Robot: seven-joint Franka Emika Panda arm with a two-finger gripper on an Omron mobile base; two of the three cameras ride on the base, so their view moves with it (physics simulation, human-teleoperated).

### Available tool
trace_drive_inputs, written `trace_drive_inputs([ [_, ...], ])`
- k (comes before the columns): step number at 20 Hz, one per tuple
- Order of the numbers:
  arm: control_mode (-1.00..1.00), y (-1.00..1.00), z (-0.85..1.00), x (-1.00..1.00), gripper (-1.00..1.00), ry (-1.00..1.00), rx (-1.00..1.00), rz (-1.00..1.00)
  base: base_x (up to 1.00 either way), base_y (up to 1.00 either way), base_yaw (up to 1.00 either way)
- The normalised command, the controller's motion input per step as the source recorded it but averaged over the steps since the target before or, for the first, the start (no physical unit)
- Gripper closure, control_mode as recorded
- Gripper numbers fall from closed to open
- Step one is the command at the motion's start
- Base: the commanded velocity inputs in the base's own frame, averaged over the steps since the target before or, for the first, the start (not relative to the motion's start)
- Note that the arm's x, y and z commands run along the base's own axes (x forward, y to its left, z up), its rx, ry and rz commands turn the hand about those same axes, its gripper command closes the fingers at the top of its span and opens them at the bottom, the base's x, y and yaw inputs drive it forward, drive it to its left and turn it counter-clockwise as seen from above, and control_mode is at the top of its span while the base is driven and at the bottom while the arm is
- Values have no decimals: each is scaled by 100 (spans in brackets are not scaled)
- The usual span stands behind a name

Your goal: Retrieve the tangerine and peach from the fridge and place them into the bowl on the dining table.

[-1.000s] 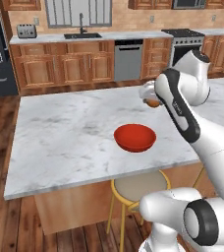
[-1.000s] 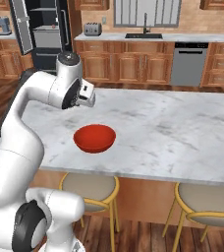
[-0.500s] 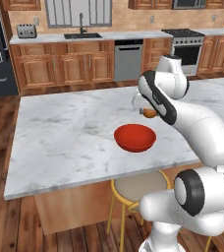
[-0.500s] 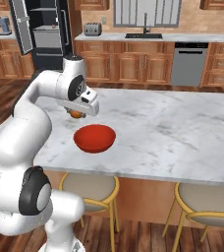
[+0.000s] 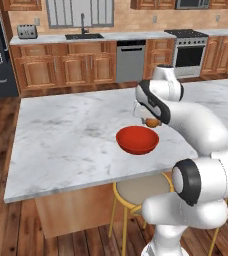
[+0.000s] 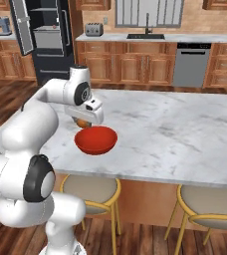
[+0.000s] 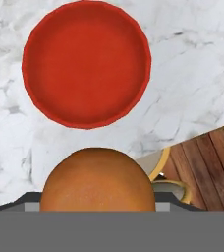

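My gripper (image 5: 151, 121) is shut on the tangerine (image 7: 98, 179), a bright orange round fruit that fills the bottom of the hand view. It hangs just above the dining table (image 5: 66, 135), beside the rim of the red bowl (image 5: 137, 139). From the right base view the gripper (image 6: 83, 122) sits at the bowl's (image 6: 96, 140) left rim. Seen from the hand, the bowl (image 7: 86, 64) is empty. The fridge (image 6: 46, 37) stands at the back left with a door open. The peach is out of view.
Round yellow-framed stools (image 6: 206, 206) stand under the table's near edge. Wall counters with a sink (image 5: 83, 36), dishwasher (image 5: 131, 61) and stove (image 5: 190, 49) run along the back. Bare marble spreads on both sides of the bowl.
The arm has bent and brought the gripper down and closer to the bowl's rim, still holding the tangerine. The bowl has not moved.
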Motion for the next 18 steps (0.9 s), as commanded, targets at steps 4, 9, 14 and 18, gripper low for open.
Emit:
trace_drive_inputs([
  [4, -100, 0, -51, 22, 100, 0, 0, -1, 0, 0, 0],
  [9, -100, 0, -61, 27, 100, 0, 0, -1, 0, 0, 0],
  [14, -100, 0, -56, 46, 100, 0, 0, -1, 0, 0, 0],
  [18, -100, 0, -47, 59, 100, 0, 0, -2, 0, 0, 0],
])
